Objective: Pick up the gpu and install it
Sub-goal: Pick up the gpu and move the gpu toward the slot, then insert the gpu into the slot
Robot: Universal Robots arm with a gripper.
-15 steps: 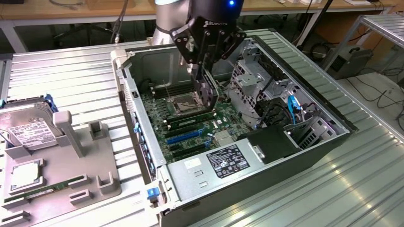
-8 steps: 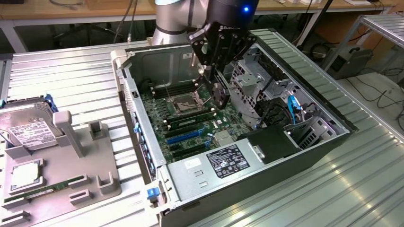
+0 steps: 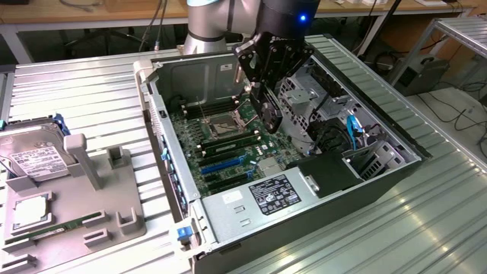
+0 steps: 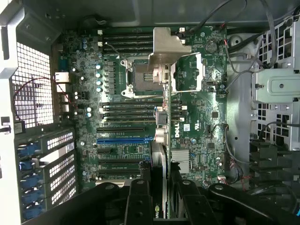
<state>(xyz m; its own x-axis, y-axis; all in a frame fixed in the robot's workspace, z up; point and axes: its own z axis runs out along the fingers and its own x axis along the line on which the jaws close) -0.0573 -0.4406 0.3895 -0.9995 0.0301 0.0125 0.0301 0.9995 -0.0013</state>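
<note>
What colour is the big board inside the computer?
The board is green, best seen in the wrist view.

A robotics laboratory or workshop, indicated by a robot arm [image 3: 205,23] standing at a ribbed metal table [image 3: 84,97] that bears an opened computer tower [image 3: 388,182] and a grey parts fixture [image 3: 125,200], with wooden workbenches [image 3: 76,12] and trailing cables [image 3: 464,108] behind.

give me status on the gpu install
gripper shut on gpu. gpu edge-down over motherboard inside open case, not in a slot. cables at the exterior view's right, apart from gpu.
</note>
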